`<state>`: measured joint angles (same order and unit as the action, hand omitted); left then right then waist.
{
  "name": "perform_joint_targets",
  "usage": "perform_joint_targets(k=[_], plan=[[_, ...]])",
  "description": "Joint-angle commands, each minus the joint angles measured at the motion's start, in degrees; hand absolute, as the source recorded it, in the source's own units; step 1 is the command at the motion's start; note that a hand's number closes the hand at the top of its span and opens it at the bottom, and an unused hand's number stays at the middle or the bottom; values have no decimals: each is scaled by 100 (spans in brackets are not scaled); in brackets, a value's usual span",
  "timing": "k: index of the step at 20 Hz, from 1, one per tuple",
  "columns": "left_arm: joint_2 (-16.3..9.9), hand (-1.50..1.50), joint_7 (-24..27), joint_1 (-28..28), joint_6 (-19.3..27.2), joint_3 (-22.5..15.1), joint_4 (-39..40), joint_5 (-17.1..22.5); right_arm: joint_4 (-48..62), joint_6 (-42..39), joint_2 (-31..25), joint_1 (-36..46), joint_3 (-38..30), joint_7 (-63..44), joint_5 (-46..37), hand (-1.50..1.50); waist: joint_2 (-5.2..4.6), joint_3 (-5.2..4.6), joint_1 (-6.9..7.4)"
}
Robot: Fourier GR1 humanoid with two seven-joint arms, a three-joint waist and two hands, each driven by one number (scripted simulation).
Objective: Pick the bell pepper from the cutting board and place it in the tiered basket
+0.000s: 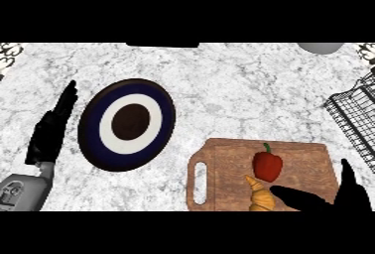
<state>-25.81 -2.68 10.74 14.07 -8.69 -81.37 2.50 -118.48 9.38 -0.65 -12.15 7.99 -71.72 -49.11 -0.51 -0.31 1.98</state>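
Head view, looking steeply down on a marbled desk. Red bell pepper (pixel 267 166) with a short green stem, lying on the wooden cutting board (pixel 219 163) near the desk's front-right corner; its lower end sits just beside, perhaps touching, a croissant (pixel 260 197) at the board's front edge. Right hand (pixel 322 201) over the board's front-right part, thumb and fingers spread and holding nothing, close to the pepper but apart from it. Left hand (pixel 51 129) resting open near the desk's left edge, fingers straight. Tiered basket (pixel 355 119), a black wire rack, at the desk's right edge, only partly in view. Blue, white and dark-centred plate (pixel 127 124) left of centre on the desk. The pepper is judged light and hollow, with a stiff wall that gives under a hard squeeze and a smooth, glossy skin likely to slip; the stem looks too thin to carry it. A sensible hold spans the broad middle of the body, thumb on one side and fingers opposite, coming from the side away from the croissant so as not to disturb it. No brand, label or writing is legible anywhere.
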Motion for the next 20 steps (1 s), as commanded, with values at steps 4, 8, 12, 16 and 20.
perform_joint_targets(k=[4, 8, 12, 16, 20], plan=[[77, 0, -142, 42, 52, -13, 54, -91, 441, -736, 64, 672, -101, -1351, -65, -150, 2, 9, -97], [146, 0, -216, 120, 101, -68, -56, -159, 610, -877, 65, 764, 86, -1350, -329, -150, 15, 5, -88], [-58, 0, -232, -40, 0, 135, -213, -46, 544, -1210, 65, 730, -23, -1350, -520, -150, 43, 5, -78], [248, 0, 162, -205, 193, 21, 104, -220, 693, -1100, 65, 770, 128, -1350, -712, -150, 30, 6, -155], [75, 0, -191, -25, -82, 82, -62, -52, 854, -1220, 65, 1077, -53, -1350, -592, -150, 31, 7, -116]])
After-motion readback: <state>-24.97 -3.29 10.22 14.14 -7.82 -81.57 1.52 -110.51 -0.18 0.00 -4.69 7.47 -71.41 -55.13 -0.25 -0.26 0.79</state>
